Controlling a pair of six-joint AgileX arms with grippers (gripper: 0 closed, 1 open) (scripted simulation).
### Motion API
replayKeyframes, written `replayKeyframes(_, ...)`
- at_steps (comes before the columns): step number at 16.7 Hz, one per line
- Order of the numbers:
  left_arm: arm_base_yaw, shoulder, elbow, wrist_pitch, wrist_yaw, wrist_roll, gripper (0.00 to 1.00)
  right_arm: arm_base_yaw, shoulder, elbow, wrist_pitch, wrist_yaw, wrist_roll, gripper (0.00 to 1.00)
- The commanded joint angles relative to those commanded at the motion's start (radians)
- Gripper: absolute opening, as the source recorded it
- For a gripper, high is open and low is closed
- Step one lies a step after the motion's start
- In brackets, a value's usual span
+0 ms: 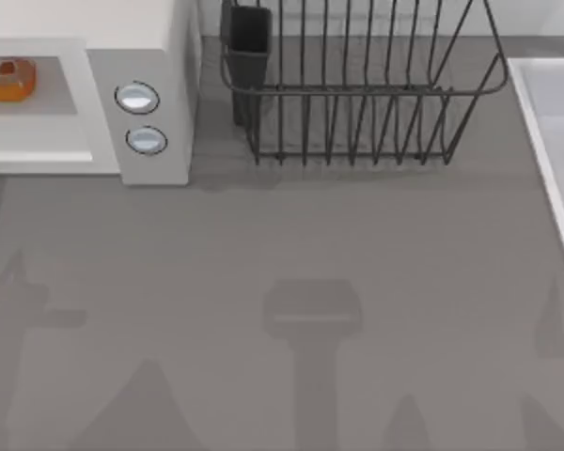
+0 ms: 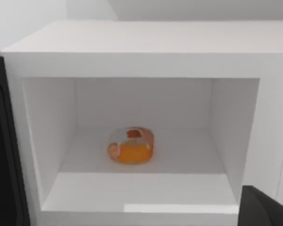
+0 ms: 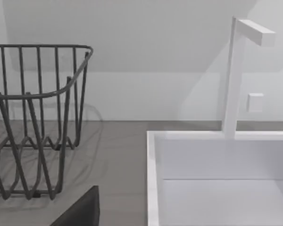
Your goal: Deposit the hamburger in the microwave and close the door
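The white microwave (image 1: 85,23) stands at the table's back left with its cavity open. The orange-brown hamburger (image 1: 9,80) lies inside on the cavity floor, and the left wrist view looks straight in at the hamburger (image 2: 131,145) in the middle of the microwave (image 2: 146,42). The door (image 2: 2,160) is swung open at the cavity's side, its dark inner face showing. A dark part of my left gripper (image 2: 265,209) sits in front of the opening, apart from the hamburger. A dark tip of my right gripper (image 3: 80,212) hangs between rack and sink.
Two round knobs (image 1: 137,98) sit on the grey control panel. A dark wire dish rack (image 1: 357,94) stands at the back middle, also seen as the rack (image 3: 33,122). A white sink (image 1: 555,150) with a faucet (image 3: 236,75) lies at the right edge.
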Motion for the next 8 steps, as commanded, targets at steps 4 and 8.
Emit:
replayKeyframes(4,0.101,-0.016,0.018,-0.032,0.102,0.000,0.00,0.000,0.000,0.000,0.000,0.000,0.000,1.00)
replayKeyframes(8,0.207,-0.041,0.035,-0.081,0.207,0.000,0.00,0.000,0.000,0.000,0.000,0.000,0.000,1.00)
